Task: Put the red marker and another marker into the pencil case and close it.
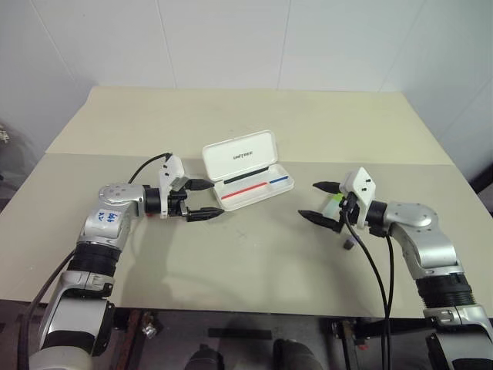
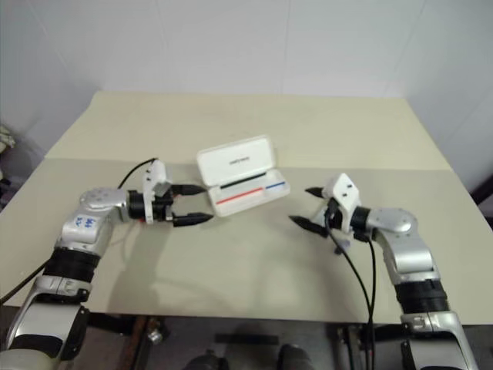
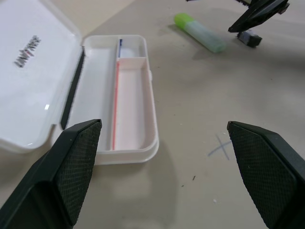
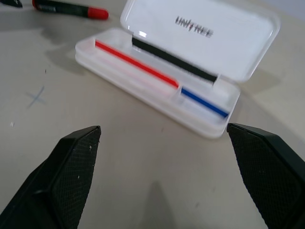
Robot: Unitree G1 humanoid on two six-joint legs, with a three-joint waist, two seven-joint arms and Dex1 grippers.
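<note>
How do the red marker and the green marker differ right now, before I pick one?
The red marker is slim, with a black barrel and red cap; the green marker is thicker, light green with a pale translucent part. The red marker lies by the left gripper, the green marker by the right gripper. Both lie flat on the table, outside the open pencil case.

Pencil case (image 1: pixel 248 171): white, flat, rounded corners, lying open on the table between the two arms. Lid raised and leaning back, with small black lettering on the inner face and a black strip along the hinge. Tray empty, with a red stripe in the long compartment and a blue stripe in the short one.

Red marker (image 4: pixel 70 8): slim black barrel, red cap, flat on the table, near the case.

Green marker (image 3: pixel 199 32): short, thick, light green cap with pale body, flat on the table, apart from the case.
</note>
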